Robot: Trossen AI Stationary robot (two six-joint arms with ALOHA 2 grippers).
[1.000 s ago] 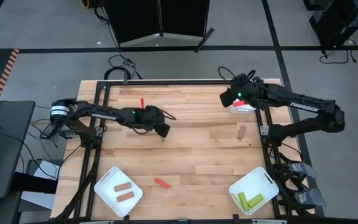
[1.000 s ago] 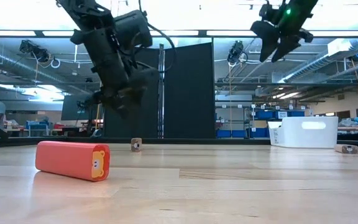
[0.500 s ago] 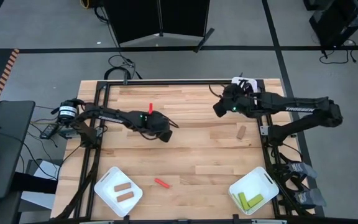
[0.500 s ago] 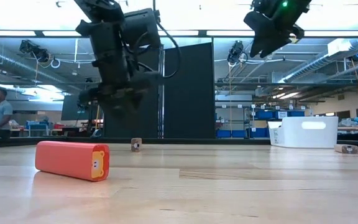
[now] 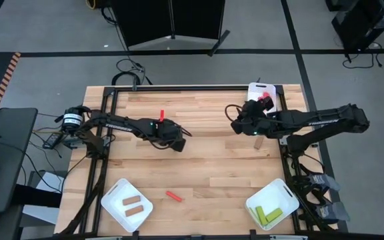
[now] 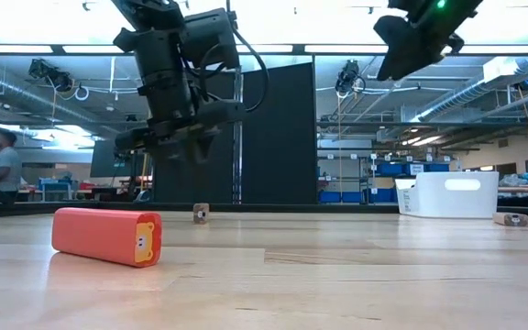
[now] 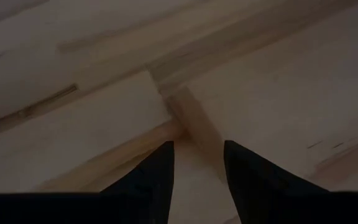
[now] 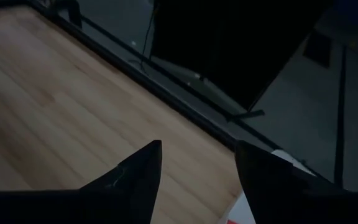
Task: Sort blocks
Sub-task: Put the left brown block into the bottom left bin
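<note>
Left claw: my left claw [image 5: 177,143] hangs over the middle of the counter [image 5: 205,167], left of centre. On its wrist feed the two fingers [image 7: 160,177] stand a little apart with a brown block on the counter below, between them.
Right claw: my right claw [image 5: 236,125] is above the far right part of the counter, near the white tray [image 5: 253,89] at the far right corner. Its fingers [image 8: 143,171] are spread with nothing between them.
Red blocks: one lies toward the near edge [image 5: 173,196], close to the low camera [image 6: 106,236]. Something red sits in the far right tray [image 5: 265,98].
Brown blocks: two lie side by side in the near left tray [image 5: 127,205]; one more [image 5: 258,141] lies on the counter just beside my right arm, and another below my left claw.
Yellow-green blocks: they lie together [image 5: 267,215] in the near right tray [image 5: 273,204].
Edges: black frame rails run along the far edge and down both sides.
Open room: I see a wide bare stretch of wood between the two near trays and across the centre.
Writing: white lettering on the right arm's forearm [image 5: 322,121]; I cannot read it here.
Background: a person [image 6: 5,165] stands in the room beyond the counter.
</note>
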